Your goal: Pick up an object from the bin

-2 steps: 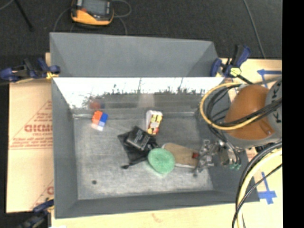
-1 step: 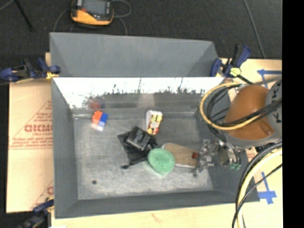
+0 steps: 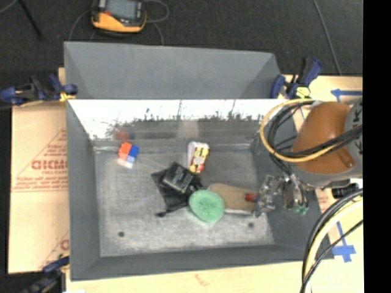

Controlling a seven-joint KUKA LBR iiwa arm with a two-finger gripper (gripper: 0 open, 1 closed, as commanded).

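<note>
Grey bin (image 3: 85, 182). Gripper (image 3: 266, 199) low by right wall; we cannot tell how jaws stand. Tan flat oblong (image 3: 231, 198) right of centre, long axis left-right, red-tipped end pointing at gripper. Black lump (image 3: 174, 180), green disc (image 3: 206, 206) at other end.

One camera looks down on the grey metal bin (image 3: 171, 72) from above and slightly to one side, set back enough to frame every wall, its floor spreading left of the claw (image 3: 264, 201).
</note>
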